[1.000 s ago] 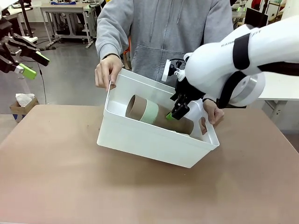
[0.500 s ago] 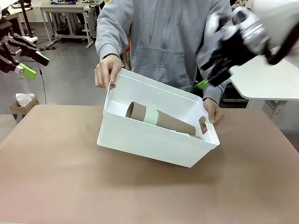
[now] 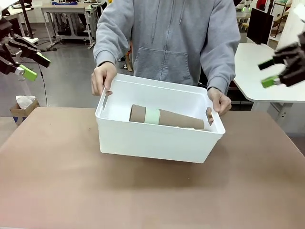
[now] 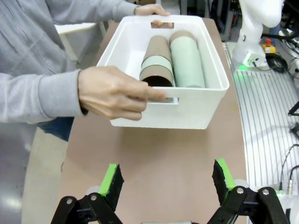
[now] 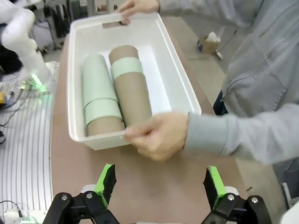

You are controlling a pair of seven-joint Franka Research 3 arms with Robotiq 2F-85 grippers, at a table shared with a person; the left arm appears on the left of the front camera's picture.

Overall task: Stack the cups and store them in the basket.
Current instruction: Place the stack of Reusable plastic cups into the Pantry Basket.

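Two stacks of cups [image 5: 112, 95] lie in the basket [image 3: 157, 140], held by the person's hands [image 3: 102, 78]. I see my left gripper [image 3: 29, 59] and right gripper [image 3: 275, 71] open, well apart from it, far left and far right.

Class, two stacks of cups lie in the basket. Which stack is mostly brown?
The stack farther from the robot, beside the person: brown with one mint band. The other stack shows mostly mint green.
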